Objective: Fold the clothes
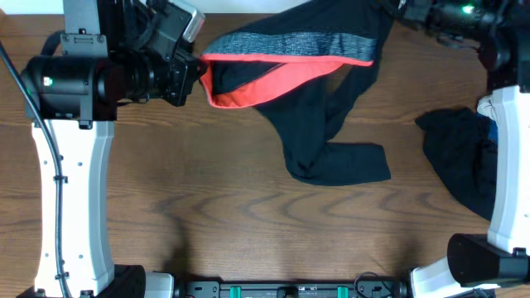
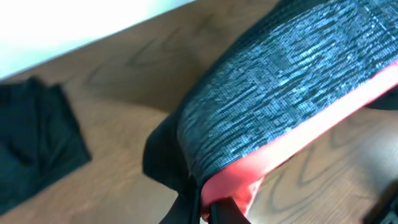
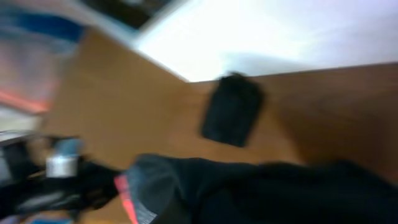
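Black trousers (image 1: 327, 124) are hanging stretched over the tabletop (image 1: 207, 207).
The left end effector (image 1: 197, 73) is clamping the coral waistband (image 1: 265, 87); the right end effector (image 1: 404, 10) is clamping black fabric away from it.

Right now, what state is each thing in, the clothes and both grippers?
trousers: unfolded, waistband raised by the left gripper, legs trailing on the table.
dark pile: crumpled, lying on the table, untouched.
left gripper: shut on the waistband's end.
right gripper: shut, apparently on the trousers' other end.
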Tool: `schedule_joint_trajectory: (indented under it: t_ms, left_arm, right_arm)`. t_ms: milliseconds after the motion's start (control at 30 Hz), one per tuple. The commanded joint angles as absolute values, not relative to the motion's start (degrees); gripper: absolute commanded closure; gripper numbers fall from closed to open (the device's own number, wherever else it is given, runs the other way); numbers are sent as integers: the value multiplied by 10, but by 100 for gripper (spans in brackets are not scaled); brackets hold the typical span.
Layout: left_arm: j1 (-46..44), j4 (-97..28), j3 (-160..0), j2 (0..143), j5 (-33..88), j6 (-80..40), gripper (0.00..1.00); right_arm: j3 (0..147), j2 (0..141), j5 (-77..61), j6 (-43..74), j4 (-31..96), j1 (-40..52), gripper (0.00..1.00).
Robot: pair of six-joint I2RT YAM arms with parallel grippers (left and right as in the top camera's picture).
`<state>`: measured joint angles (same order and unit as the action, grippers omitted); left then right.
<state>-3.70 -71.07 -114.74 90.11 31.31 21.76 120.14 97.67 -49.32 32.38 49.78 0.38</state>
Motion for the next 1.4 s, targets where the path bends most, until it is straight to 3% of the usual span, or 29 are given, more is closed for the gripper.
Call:
schedule_joint_trajectory:
  t_ms: [0,433,767,933,1367]
  left_arm:
    - [-36,-725,-1146,896,252,174,94]
    - [-68,-767,-1146,816,252,155,94]
    - [-148,-801,-1146,727,232,104,94]
    - [-179,-800,-1146,681,227,90,94]
    - [-183,-796,-1146,652,12,-103,94]
  right_arm:
    - [1206,971,-300,225,533,20,99]
    - [1207,947,-183,171,608,92,99]
    - [1207,865,42,171,658,199,99]
    - [1207,828,78,171,661,219,99]
    - [1207,835,50,176,646,218,97]
